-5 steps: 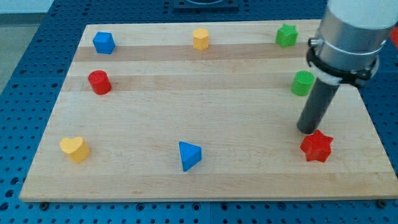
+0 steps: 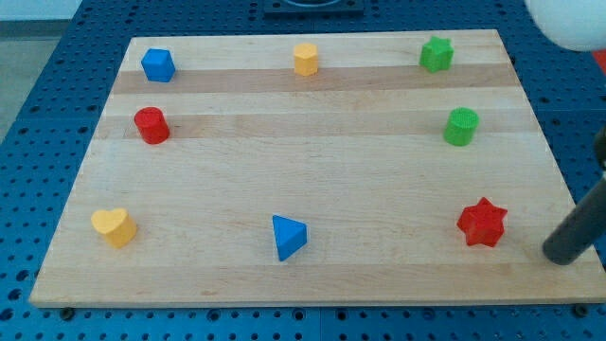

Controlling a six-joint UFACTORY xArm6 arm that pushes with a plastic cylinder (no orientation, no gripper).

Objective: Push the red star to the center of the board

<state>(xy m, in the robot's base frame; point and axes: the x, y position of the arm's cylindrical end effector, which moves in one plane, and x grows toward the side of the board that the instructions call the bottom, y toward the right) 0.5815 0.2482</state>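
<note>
- No text, label, brand, number or sign can be read on the board (image 2: 312,142), on any block, or on the surrounding blue perforated table (image 2: 38,142).

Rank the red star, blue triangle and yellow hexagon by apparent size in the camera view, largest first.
1. red star
2. blue triangle, nearly alike, so unsure
3. yellow hexagon, though it sits farther up the view, which may shrink it

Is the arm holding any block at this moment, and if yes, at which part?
Nothing is held. My tip stands to the view's right of the red star, apart from it, with bare board between them.
</note>
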